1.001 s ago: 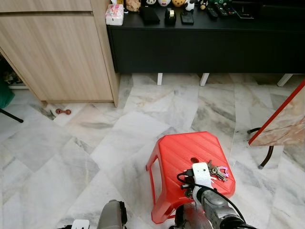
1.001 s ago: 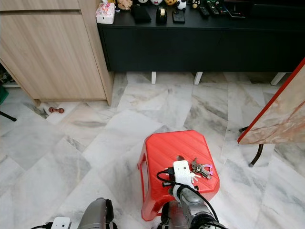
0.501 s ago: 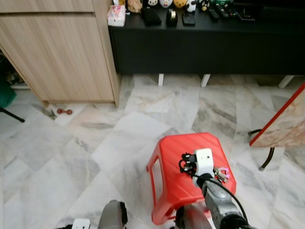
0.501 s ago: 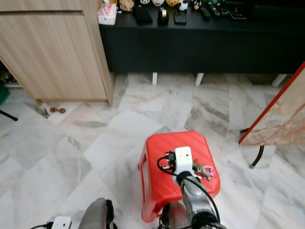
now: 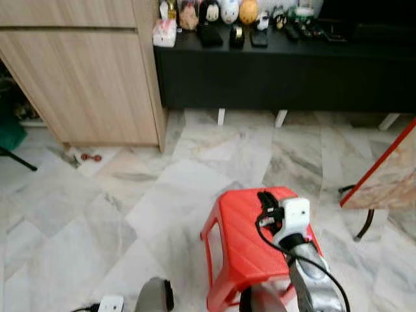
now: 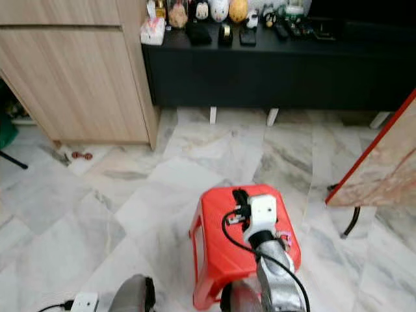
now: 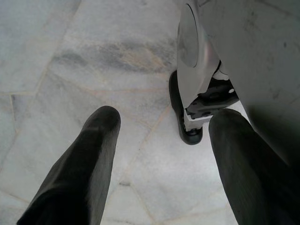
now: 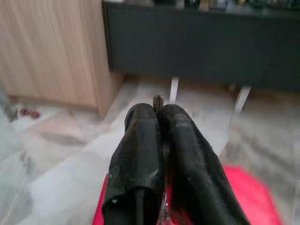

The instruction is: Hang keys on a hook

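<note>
The left pincer (image 7: 164,119) hangs idle low by the robot's leg over the marble floor (image 7: 61,70), its two black fingers (image 7: 101,131) spread wide apart.

The right pincer (image 8: 158,110) is raised above the red stool (image 6: 214,227) and points forward. Its fingers (image 8: 140,140) are pressed tight together, and a thin metal tip (image 8: 158,100) sticks out between their ends; whether that sliver is one of the keys cannot be told.

Behind the right pincer, close beside its silver forearm and to its right, a bit of the keys (image 6: 285,240) with a pink tag shows over the stool's top. The blur hides whether the bunch lies on the stool or hangs from the pincer.

Well ahead of the right pincer stands a long black sideboard (image 6: 273,71) on white feet, with small figures and dark items along its top. Ahead and to the left is a light wooden cabinet (image 6: 78,78), with a small red object (image 6: 81,155) on the floor by its foot. Off to the right leans a red-edged marble tabletop (image 6: 383,169).
</note>
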Robot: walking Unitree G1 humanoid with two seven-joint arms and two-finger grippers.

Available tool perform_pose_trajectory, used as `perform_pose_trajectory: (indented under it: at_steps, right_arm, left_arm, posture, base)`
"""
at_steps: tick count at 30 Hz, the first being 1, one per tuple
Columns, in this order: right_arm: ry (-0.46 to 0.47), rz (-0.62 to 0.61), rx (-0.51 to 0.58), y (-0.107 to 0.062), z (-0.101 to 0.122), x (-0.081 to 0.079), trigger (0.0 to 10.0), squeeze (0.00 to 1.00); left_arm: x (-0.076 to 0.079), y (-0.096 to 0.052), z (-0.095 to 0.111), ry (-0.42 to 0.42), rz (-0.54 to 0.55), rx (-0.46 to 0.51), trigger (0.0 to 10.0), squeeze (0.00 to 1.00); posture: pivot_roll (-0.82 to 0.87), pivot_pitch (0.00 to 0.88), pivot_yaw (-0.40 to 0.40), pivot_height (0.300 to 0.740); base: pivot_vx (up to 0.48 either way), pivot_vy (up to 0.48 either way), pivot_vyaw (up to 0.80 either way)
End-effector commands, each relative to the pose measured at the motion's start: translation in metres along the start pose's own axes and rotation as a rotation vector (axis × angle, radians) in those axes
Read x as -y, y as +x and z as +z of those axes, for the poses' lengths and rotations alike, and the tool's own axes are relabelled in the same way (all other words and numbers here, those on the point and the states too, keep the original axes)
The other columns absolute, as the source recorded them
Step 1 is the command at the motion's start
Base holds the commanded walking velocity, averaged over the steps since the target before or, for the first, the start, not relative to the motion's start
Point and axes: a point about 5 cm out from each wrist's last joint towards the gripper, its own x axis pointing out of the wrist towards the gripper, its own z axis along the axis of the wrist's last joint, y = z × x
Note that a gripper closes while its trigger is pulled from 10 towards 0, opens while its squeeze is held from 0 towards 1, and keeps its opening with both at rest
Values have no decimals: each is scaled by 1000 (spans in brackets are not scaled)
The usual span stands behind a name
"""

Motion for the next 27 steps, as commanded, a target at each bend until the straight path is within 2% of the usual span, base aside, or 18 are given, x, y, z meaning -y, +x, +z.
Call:
perform_pose_trajectory:
  at_steps: [1, 11, 17, 20, 23, 27]
  right_arm:
    - [-19, -11, 0, -5, 0, 0, 10000, 0]
    - [-38, -107, 4, -26, 9, 15, 10000, 0]
    - [-47, -125, 22, -20, 18, 16, 10000, 0]
    - [-39, -122, 41, -16, 25, 14, 10000, 0]
    - [-38, -121, 43, -16, 26, 13, 10000, 0]
    - [-39, -119, 31, -16, 25, 13, 10000, 0]
  left_arm:
    - [9, 1, -1, -7, -25, -13, 10000, 0]
    - [8, 2, 2, -7, -18, -12, 10000, 0]
    - [9, 3, 6, 5, -23, -3, 10000, 0]
    - [9, 3, 7, 4, -26, 2, 10000, 0]
    - [9, 3, 8, 4, -26, 3, 10000, 0]
    - [9, 3, 7, -5, -16, -1, 10000, 0]
  posture:
    - [70, 57, -87, 632]
    - [55, 54, -77, 632]
    - [56, 47, -77, 632]
    - [57, 41, -79, 632]
    - [59, 33, -82, 632]
    - [60, 29, -83, 632]
  base:
    - [0, 0, 0]
    - [0, 0, 0]
    - [0, 0, 0]
    - [0, -338, 0]
    - [0, -335, 0]
    - [0, 0, 0]
